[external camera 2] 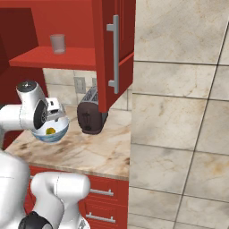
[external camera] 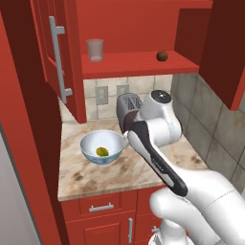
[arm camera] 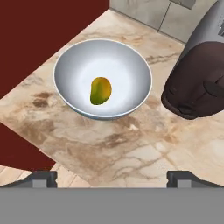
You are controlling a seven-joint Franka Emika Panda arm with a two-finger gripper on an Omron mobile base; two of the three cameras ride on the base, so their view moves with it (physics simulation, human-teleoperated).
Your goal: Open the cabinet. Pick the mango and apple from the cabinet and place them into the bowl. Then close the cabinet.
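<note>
Below the tool (arm camera: pixel 112 177), whose fingers stand wide apart and empty, the mango (arm camera: pixel 100 90) lies inside the bowl (arm camera: pixel 70 61) on the bench (arm camera: pixel 144 144); the apple (external camera: pixel 162 56) sits on the open cabinet's shelf (external camera: pixel 134 64).

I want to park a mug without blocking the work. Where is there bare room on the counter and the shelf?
Counter: the front strip before the bowl is bare, as is the patch right of the arm toward the tiled wall. The bowl and toaster crowd the back. Shelf: free between the glass cup and the apple.
</note>
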